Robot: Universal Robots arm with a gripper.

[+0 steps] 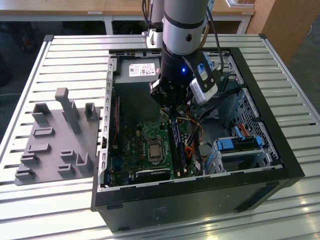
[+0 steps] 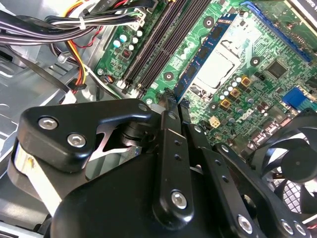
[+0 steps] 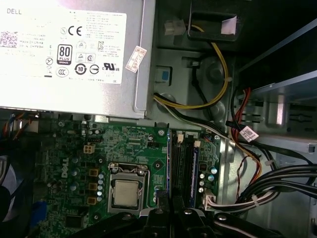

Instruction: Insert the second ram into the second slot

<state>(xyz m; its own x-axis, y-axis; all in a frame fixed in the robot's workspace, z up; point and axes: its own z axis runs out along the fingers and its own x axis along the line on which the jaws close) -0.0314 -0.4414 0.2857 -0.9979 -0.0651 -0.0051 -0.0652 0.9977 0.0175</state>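
The second ram (image 2: 205, 54) is a thin dark blue stick held on edge in my gripper above the board. It also shows in the first wrist view (image 3: 169, 163) and in the exterior view (image 1: 176, 142). My gripper (image 2: 172, 100) is shut, its black fingertips closed on the stick's near end. Black empty slots (image 2: 158, 44) run alongside the stick. Another blue strip (image 3: 194, 171) stands in a slot farther from the processor. From the exterior view, the gripper (image 1: 170, 109) hangs inside the open computer case.
A silver power supply (image 3: 69, 54) fills one end of the case. Bundled cables (image 3: 277, 188) cross beside the slots. A black fan (image 2: 297, 163) sits near the socket. Blue drive-bay clips (image 1: 240, 145) lie at the exterior view's right, a grey holder plate (image 1: 55, 140) at its left.
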